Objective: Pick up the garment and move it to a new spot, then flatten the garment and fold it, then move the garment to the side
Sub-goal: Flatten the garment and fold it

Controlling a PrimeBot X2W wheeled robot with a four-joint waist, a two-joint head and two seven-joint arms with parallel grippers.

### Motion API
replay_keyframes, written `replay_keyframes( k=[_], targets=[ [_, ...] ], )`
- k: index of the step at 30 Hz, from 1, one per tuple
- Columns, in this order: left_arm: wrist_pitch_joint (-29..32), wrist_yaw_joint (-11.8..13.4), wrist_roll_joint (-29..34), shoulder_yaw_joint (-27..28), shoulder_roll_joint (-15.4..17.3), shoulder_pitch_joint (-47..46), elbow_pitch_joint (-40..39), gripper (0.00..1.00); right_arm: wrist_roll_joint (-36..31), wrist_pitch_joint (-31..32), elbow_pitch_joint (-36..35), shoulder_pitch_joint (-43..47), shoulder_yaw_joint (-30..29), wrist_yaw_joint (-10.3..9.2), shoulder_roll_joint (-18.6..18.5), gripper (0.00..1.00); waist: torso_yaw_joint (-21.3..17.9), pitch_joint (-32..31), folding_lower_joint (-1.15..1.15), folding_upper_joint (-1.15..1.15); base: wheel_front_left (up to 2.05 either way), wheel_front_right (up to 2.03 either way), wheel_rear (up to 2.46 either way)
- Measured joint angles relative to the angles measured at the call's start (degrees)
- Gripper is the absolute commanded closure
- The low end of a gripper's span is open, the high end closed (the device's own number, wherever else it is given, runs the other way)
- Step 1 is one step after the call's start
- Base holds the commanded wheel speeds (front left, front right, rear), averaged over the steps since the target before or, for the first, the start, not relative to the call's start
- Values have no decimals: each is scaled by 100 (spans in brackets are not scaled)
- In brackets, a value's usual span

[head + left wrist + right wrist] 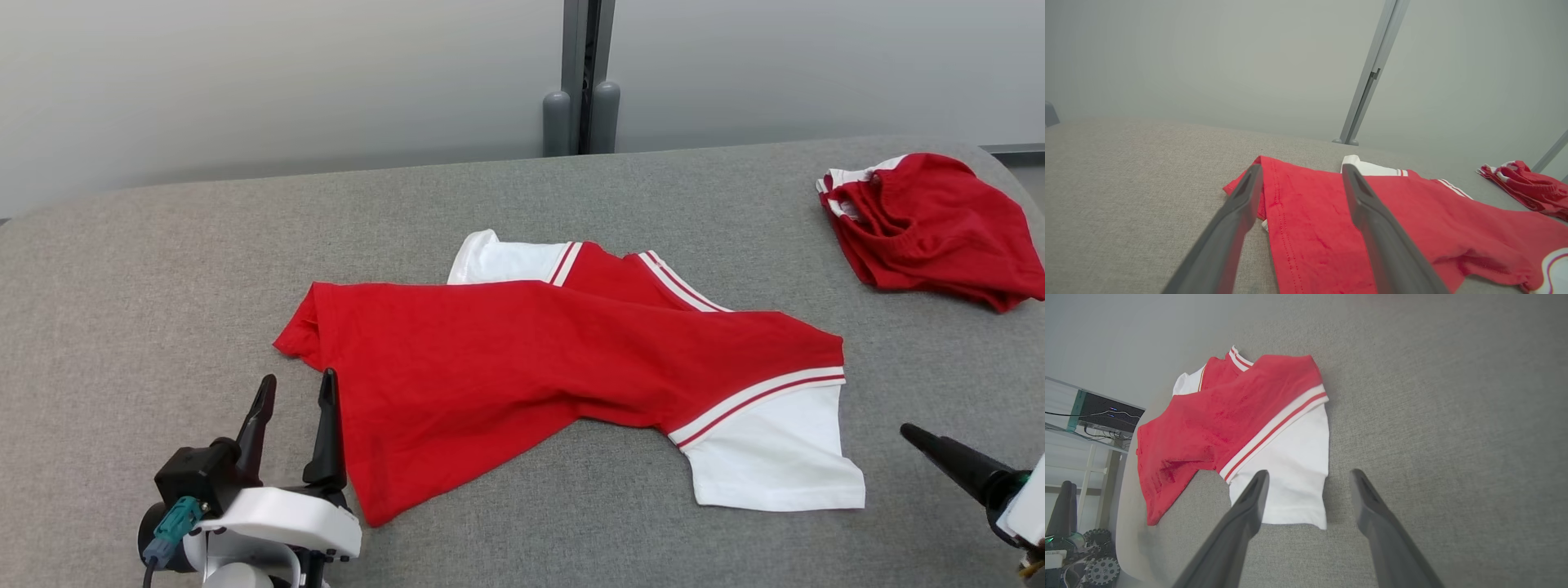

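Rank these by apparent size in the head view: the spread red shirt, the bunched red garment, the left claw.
1. spread red shirt: clearly largest.
2. bunched red garment and left gripper: look about alike; the gripper is nearer the camera, so no ranking between them.

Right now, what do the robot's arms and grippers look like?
The left gripper has two long, tapering dark fingers on a black block, a glossy white wrist shell and a teal plug with a cable. The right gripper has matching dark fingers.
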Motion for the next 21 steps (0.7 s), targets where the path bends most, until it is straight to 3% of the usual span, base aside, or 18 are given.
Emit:
replay_keyframes(
  k=[5,11,15,21],
  targets=[
    [0,-1,46,55,5,15,-56,0,-586,-1185,-51,171,-188,0,-43,0,-1,-83,0,0,0,0,0],
    [-1,8,36,260,26,54,-241,0,-1470,-2227,-266,235,-492,0,294,0,-42,-90,0,0,0,0,0],
    [0,129,-9,432,19,62,-354,0,-2150,-2342,-327,286,-1079,1,843,0,-71,-73,0,0,0,0,0],
    [0,207,114,514,3,72,-657,0,-3513,-2362,-587,718,-2746,0,2040,0,-74,-43,0,0,0,0,0]
  ],
)
